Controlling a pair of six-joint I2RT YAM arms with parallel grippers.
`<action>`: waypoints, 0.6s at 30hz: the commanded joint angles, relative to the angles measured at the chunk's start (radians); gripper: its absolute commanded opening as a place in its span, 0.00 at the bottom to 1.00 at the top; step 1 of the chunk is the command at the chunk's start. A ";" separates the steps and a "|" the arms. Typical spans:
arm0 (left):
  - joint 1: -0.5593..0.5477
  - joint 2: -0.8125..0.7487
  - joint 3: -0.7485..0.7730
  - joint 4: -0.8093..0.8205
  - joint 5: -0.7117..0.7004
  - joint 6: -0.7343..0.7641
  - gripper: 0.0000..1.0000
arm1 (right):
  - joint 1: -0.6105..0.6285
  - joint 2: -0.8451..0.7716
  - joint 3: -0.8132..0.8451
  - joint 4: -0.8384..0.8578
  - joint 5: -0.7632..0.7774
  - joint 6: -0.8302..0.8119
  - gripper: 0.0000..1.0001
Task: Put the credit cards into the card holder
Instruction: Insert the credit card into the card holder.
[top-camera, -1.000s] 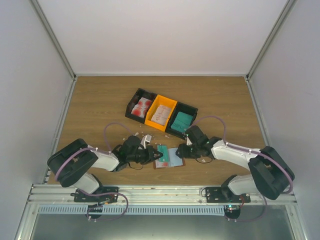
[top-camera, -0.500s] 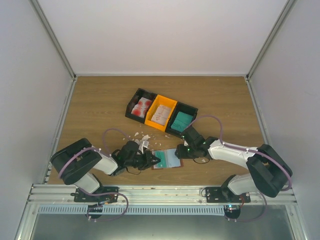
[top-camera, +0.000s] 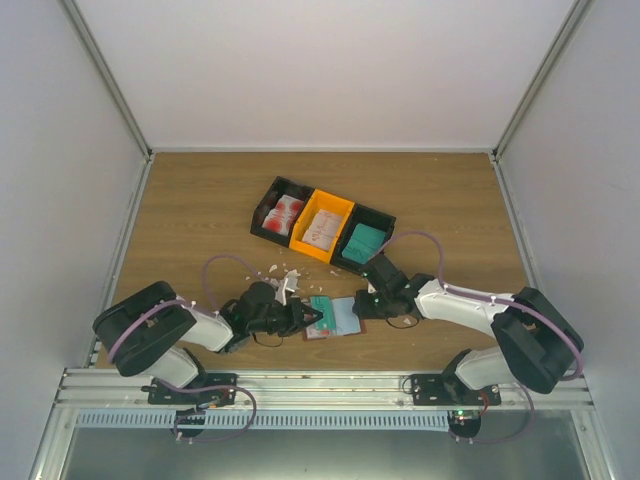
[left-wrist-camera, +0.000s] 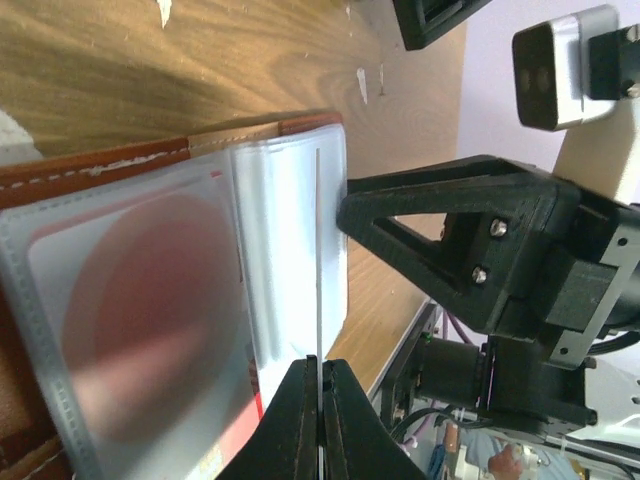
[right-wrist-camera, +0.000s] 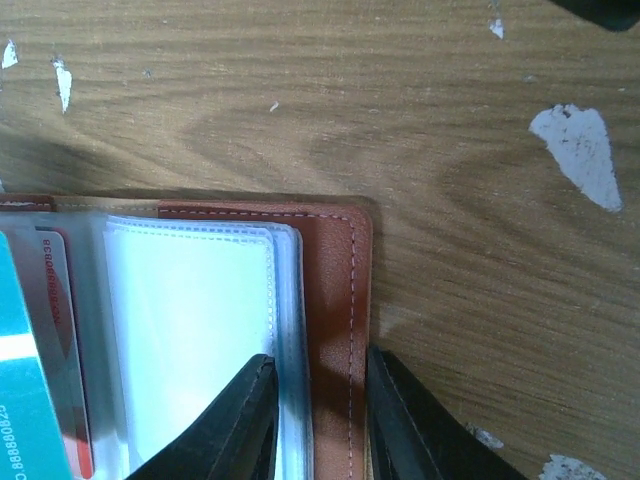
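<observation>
My left arm lies low over the table (top-camera: 200, 210), forearm stretched rightward from its base at the near left, so the left gripper (top-camera: 303, 318) comes in at the left edge of the open card holder (top-camera: 343, 320). My right arm mirrors it from the near right, elbow out and wrist bent down, bringing the right gripper (top-camera: 360, 304) to the holder's right edge. The holder lies flat between the two grippers, near the front of the table.

In my left wrist view the left gripper is closed, pinching a teal card that stands edge-on between the fingertips. Beside it lies a sleeve showing a card with a red blotch (left-wrist-camera: 130, 330).

In my right wrist view the right gripper (right-wrist-camera: 320, 390) straddles the holder's brown leather edge (right-wrist-camera: 335, 300), one finger (right-wrist-camera: 245, 420) over the clear sleeves, the other (right-wrist-camera: 405, 425) on the table side. The fingers stand apart; I cannot tell whether they clamp it. The teal card (right-wrist-camera: 20, 380) is at the holder's left.

Behind the holder sit three trays (top-camera: 322, 228) with more cards. White scraps (right-wrist-camera: 575, 150) dot the wood.
</observation>
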 joint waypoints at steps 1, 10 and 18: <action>-0.009 -0.023 -0.004 -0.002 -0.049 0.030 0.00 | 0.027 0.049 -0.035 -0.125 0.010 0.006 0.27; -0.022 0.066 -0.002 0.051 -0.039 -0.006 0.00 | 0.027 0.058 -0.037 -0.121 0.013 0.011 0.26; -0.024 0.140 0.008 0.137 -0.008 -0.020 0.00 | 0.030 0.064 -0.041 -0.114 0.006 0.016 0.25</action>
